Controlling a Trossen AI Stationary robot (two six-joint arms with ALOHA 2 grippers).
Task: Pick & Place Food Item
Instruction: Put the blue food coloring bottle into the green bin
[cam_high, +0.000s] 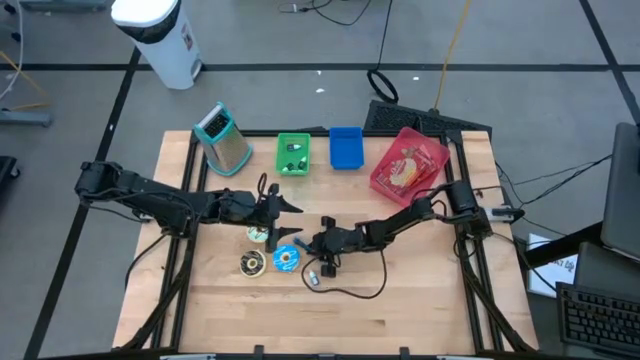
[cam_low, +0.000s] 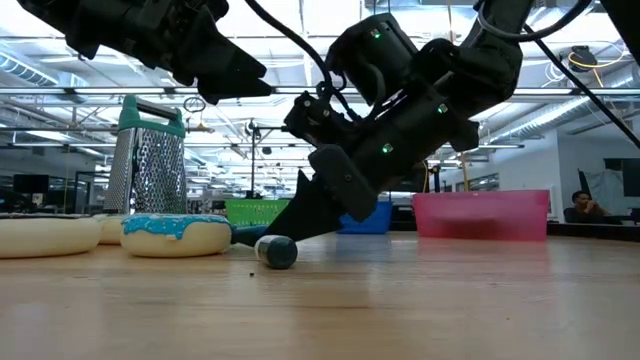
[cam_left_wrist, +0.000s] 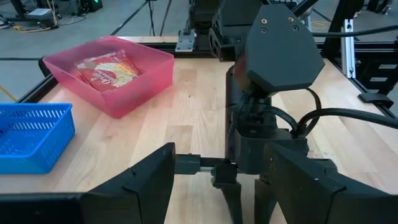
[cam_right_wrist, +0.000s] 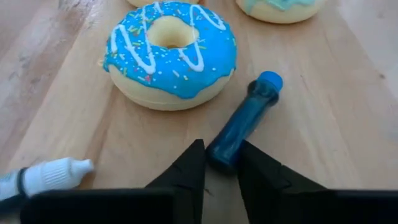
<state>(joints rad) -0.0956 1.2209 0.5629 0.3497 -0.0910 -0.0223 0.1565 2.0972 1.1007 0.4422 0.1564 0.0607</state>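
Observation:
A small dark blue tube (cam_right_wrist: 239, 127) with a round blue cap lies on the wooden table beside a blue-iced donut (cam_right_wrist: 171, 53). My right gripper (cam_right_wrist: 222, 147) has come down to the table in the middle (cam_high: 316, 246) and is shut on the tube. Two more donuts (cam_high: 252, 263) (cam_high: 258, 234) rest flat nearby. My left gripper (cam_left_wrist: 217, 193) hovers open above the table just left of centre (cam_high: 290, 205), holding nothing. A pink bin (cam_high: 408, 160) holding a food packet (cam_left_wrist: 106, 68) stands at the far right. My right gripper pinches the tube's end opposite the cap (cam_right_wrist: 219, 160) between its two fingers. The fingers slant down from the table's right side and point along the tube. The tube lies flat on the table, cap end away from the fingers.
A white tube (cam_right_wrist: 46, 177) lies on the table near the right gripper. A metal grater (cam_high: 225, 140), a green basket (cam_high: 293, 153) and a blue basket (cam_high: 345, 147) line the far edge. The near half of the table is bare wood.

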